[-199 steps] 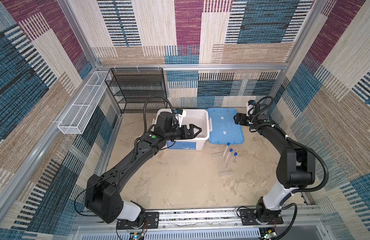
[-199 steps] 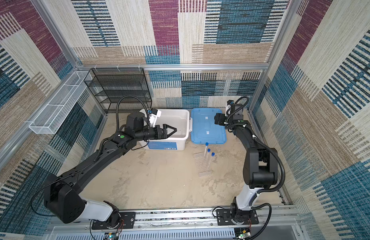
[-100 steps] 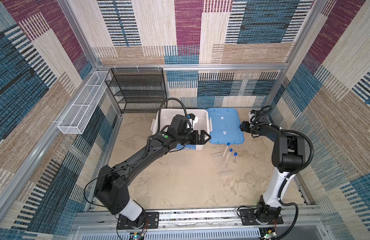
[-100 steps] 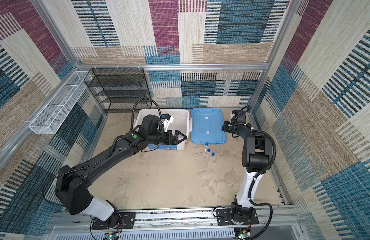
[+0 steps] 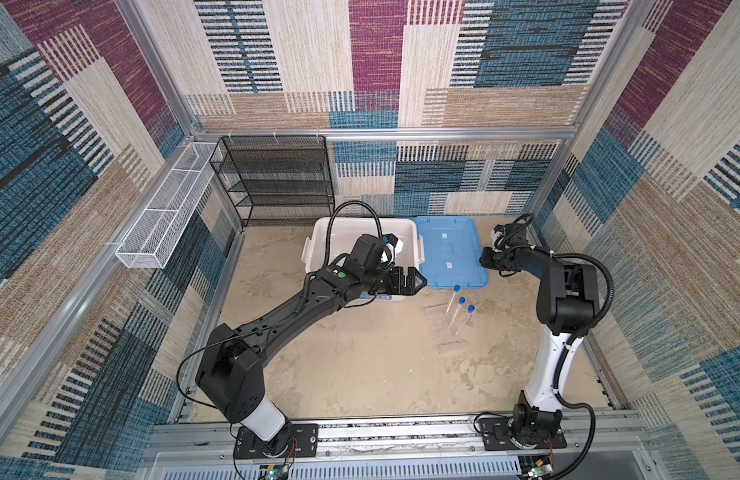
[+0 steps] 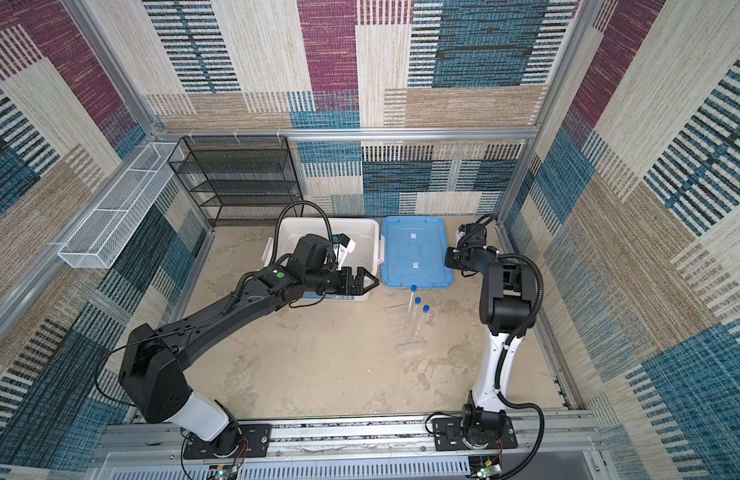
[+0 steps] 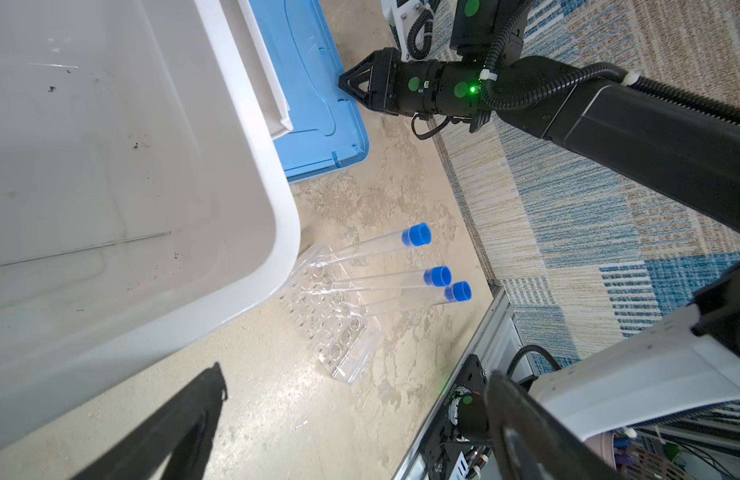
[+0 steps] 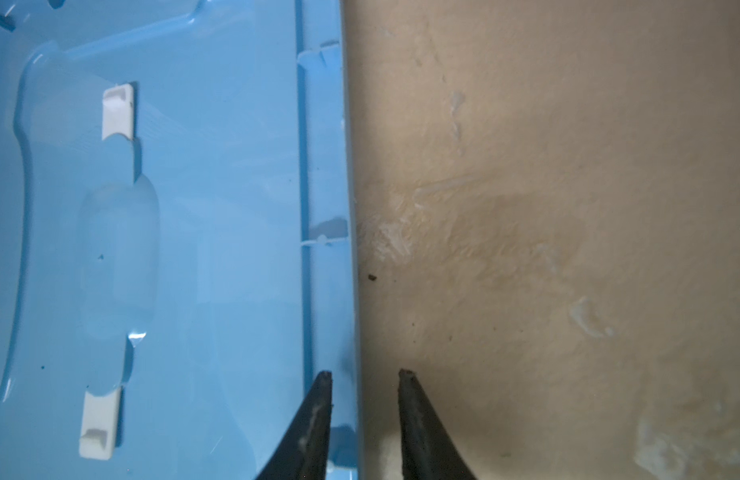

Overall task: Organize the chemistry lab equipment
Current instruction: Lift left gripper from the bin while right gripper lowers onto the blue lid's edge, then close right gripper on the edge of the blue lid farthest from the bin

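Note:
Three clear blue-capped tubes stand slanted in a clear plastic rack on the floor, just in front of the blue lid. My left gripper hangs wide open and empty at the white bin's front right corner, left of the tubes. My right gripper straddles the lid's right rim, one finger over the lid and one over the floor, with a narrow gap between them. A thin clear stick lies in the bin.
The white bin stands at the back centre, with the blue lid flat beside it on the right. A black mesh shelf is at the back left. A white wire basket hangs on the left wall.
The left arm swung right and forward, from over the bin to its front right corner. The right arm folded back, and its jaws narrowed at the lid's right edge.

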Controlling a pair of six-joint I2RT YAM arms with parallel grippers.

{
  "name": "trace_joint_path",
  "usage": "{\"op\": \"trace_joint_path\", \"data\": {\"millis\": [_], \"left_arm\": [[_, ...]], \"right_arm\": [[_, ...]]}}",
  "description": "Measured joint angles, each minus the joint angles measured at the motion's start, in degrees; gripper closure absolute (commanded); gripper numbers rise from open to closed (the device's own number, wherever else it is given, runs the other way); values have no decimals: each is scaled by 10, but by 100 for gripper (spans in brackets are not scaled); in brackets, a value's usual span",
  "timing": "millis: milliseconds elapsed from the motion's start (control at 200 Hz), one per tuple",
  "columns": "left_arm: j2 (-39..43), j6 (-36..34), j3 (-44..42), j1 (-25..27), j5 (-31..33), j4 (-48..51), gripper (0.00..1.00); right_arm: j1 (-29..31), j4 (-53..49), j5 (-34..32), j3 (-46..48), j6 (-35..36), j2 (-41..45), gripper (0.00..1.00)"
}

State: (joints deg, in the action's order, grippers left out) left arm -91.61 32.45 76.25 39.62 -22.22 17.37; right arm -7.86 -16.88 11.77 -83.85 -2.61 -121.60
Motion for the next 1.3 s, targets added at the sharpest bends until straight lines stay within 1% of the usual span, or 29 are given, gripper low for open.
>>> {"op": "trace_joint_path", "data": {"millis": [120, 326, 441, 541, 626, 736, 891, 1167, 1302], "left_arm": [[-5, 0, 5, 3, 8, 0, 1], [-6, 0, 5, 4, 9, 0, 1], [-5, 0, 4, 4, 9, 1, 1], [-1, 0, 3, 4, 10, 1, 1], [4, 0, 1, 4, 10, 1, 1], [9, 0, -4, 4, 10, 1, 0], [15, -1, -8, 4, 10, 5, 0], [36, -1, -21, 4, 14, 5, 0], [43, -4, -21, 4, 25, 5, 1]], "right_arm": [[0, 0, -1, -11, 2, -12, 77], [2, -1, -3, -31, 9, -29, 77], [5, -2, -5, -44, 19, -39, 79], [11, -3, -24, -46, 28, -41, 87], [15, 2, -31, -42, 29, -39, 92], [16, 5, -40, -19, 26, -21, 97], [15, -10, -47, 4, 24, 7, 100], [15, -10, -49, 22, 9, 88, 100], [15, -8, -64, 28, 5, 126, 100]]}}
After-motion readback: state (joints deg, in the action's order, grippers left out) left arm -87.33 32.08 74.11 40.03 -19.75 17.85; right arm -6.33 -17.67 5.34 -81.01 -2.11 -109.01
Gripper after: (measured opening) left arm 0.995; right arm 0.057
